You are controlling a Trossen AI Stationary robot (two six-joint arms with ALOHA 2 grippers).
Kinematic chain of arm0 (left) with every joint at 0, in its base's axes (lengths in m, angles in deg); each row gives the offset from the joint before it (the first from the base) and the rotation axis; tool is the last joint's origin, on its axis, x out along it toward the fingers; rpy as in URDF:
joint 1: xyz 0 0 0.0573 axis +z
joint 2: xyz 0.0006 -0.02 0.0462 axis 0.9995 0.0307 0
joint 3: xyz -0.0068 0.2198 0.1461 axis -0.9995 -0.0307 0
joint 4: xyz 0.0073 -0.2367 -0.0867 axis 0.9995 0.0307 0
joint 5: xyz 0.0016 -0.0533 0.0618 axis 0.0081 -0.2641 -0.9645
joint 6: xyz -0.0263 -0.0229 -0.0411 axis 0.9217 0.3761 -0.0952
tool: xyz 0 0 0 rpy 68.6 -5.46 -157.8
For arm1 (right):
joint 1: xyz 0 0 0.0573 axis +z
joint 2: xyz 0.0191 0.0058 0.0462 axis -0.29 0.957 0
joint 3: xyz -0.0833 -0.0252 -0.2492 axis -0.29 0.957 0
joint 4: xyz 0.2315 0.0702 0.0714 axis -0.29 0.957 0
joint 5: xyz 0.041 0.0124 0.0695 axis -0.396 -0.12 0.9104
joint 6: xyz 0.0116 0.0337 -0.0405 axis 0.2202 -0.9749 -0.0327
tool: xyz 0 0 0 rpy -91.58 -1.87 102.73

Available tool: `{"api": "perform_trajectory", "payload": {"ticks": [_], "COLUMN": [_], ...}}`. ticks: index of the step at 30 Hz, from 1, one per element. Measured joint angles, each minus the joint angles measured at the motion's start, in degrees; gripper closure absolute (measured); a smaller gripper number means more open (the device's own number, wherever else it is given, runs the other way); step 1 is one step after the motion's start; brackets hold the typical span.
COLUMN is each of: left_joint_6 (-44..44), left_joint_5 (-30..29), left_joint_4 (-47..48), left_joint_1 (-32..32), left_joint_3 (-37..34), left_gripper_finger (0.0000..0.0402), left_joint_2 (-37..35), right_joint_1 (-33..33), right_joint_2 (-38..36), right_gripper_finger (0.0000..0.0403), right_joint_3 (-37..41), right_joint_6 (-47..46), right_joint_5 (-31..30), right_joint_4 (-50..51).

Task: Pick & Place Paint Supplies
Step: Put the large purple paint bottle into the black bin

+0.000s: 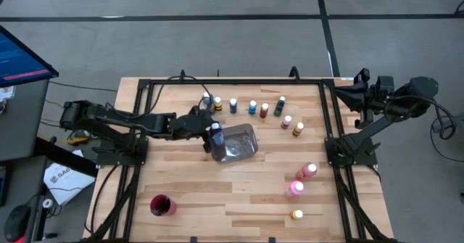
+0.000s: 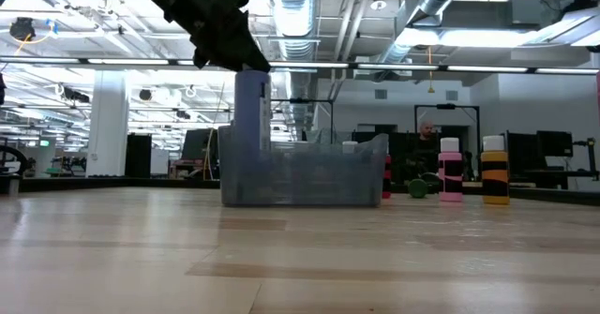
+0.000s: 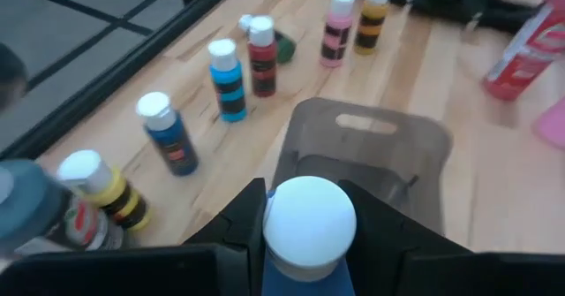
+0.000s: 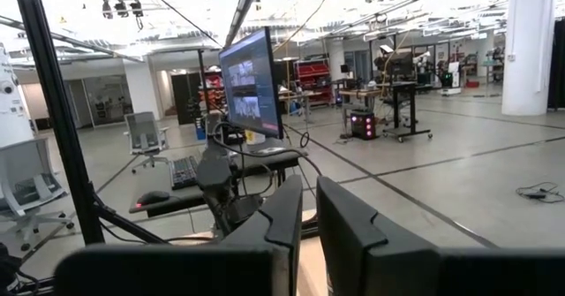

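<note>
My left gripper (image 1: 212, 132) is shut on a blue paint bottle with a white cap (image 3: 309, 221), above the left end of the translucent grey tray (image 1: 239, 145). In the low view the bottle (image 2: 251, 98) stands upright with its lower part behind the tray's wall (image 2: 309, 178). Several small paint bottles (image 1: 252, 108) stand in a row on the table beyond the tray. My right gripper (image 4: 311, 209) is shut on nothing, raised at the table's far right corner (image 1: 360, 92). My left gripper pinches the blue bottle just below its white cap (image 3: 298, 274), one finger (image 3: 237, 239) on each side. The fingers slant down from the table's left. The bottle hangs upright below them, its lower part inside the tray; whether its base touches the tray floor I cannot tell.
A red cup (image 1: 161, 205) stands near the front left. Two larger pink bottles (image 1: 301, 179) and a yellow one (image 1: 296, 215) stand at the front right. More small bottles (image 1: 292, 125) stand right of the tray. A black frame rail (image 1: 138, 127) borders the table.
</note>
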Motion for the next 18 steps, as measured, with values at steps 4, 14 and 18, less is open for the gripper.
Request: {"api": "perform_trajectory", "payload": {"ticks": [4, 14, 18], "left_joint_6": [0.0, 0.1, 0.2], "left_joint_5": [0.0, -0.6, -1.7], "left_joint_4": [1.0, -0.3, -0.1], "left_joint_1": [-0.1, -0.4, -0.4], "left_joint_3": [0.0, -0.8, -1.3], "left_gripper_finger": [0.0305, 0.0305, 0.0305], "left_joint_2": [0.8, 1.7, 1.7], "right_joint_1": [0.0, 0.0, 0.0], "right_joint_2": [0.0, 0.0, 0.0], "right_gripper_finger": [0.0369, 0.0369, 0.0369], "right_joint_3": [0.0, 0.0, 0.0], "right_joint_6": [0.0, 0.0, 0.0], "right_joint_5": [0.0, 0.0, 0.0], "right_joint_4": [0.0, 0.0, 0.0]}}
